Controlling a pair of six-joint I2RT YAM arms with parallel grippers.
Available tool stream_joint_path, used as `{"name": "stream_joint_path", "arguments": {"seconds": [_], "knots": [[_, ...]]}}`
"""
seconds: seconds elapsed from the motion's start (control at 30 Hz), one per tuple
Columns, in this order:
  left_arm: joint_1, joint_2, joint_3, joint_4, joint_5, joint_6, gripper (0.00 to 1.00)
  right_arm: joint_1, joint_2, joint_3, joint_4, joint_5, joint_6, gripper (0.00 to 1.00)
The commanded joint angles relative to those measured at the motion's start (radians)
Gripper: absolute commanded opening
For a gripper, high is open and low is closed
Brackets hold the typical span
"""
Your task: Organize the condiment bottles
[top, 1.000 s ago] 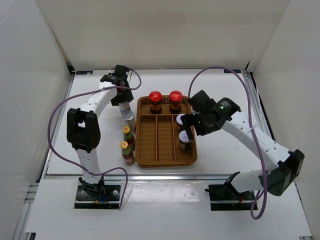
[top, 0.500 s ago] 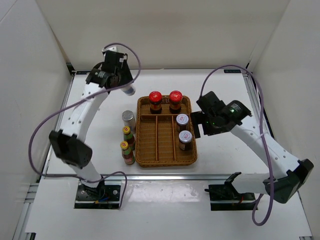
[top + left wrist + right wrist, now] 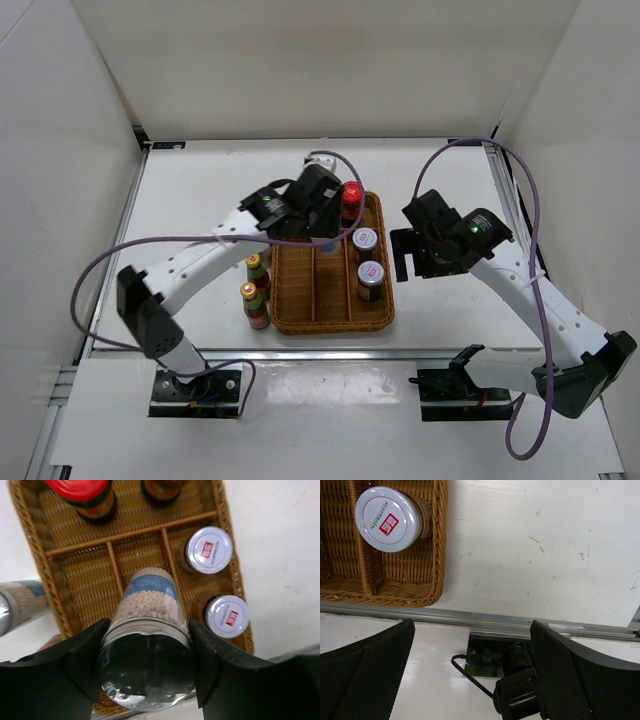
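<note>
My left gripper [image 3: 145, 650] is shut on a silver-capped bottle [image 3: 149, 597] filled with white beads, held above the middle compartments of the brown wicker tray [image 3: 35, 555]. In the top view that gripper [image 3: 320, 225] hangs over the tray's back half. Two red-capped bottles [image 3: 82, 490] stand in the tray's rear section. Two grey-capped bottles with a red mark [image 3: 209, 550] [image 3: 227, 616] stand in its right compartment. Another silver-capped bottle [image 3: 17, 605] shows left of the tray. Two slim bottles [image 3: 256, 268] [image 3: 250, 298] stand outside its left edge. My right gripper [image 3: 470, 650] is open and holds nothing, to the right of the tray.
The tray [image 3: 330, 290] sits mid-table. A metal rail [image 3: 520, 625] runs along the table's near edge, with the right arm's base [image 3: 520, 690] below it. White walls close in the back and both sides.
The left arm swung from the table's back left to above the tray, carrying the silver-capped bottle. The right gripper drew a little to the right, away from the tray.
</note>
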Motion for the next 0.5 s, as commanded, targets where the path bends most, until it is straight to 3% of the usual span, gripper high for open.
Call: {"name": "stream_joint_path", "arguments": {"seconds": [0.0,0.23,0.33,0.37,0.4,0.47], "knots": [[-0.019,0.051,0.024,0.033,-0.064,-0.033,0.11,-0.002,-0.007,-0.010,-0.001,-0.012,0.020,1.00],[-0.019,0.201,0.036,0.055,-0.074,-0.079,0.11,-0.002,-0.007,-0.020,-0.021,-0.012,-0.011,1.00],[-0.019,0.232,0.027,0.055,-0.065,-0.091,0.17,-0.002,-0.016,-0.020,-0.031,-0.012,-0.022,1.00],[-0.019,0.252,0.027,0.055,-0.065,-0.101,0.21,-0.002,-0.016,-0.020,-0.031,-0.012,-0.022,1.00],[-0.019,0.263,0.027,0.055,-0.065,-0.102,0.40,-0.002,-0.025,-0.020,-0.031,-0.012,-0.031,1.00],[-0.019,0.276,0.027,0.055,-0.056,-0.111,0.66,-0.002,-0.025,-0.020,-0.031,-0.012,-0.031,1.00]]}}
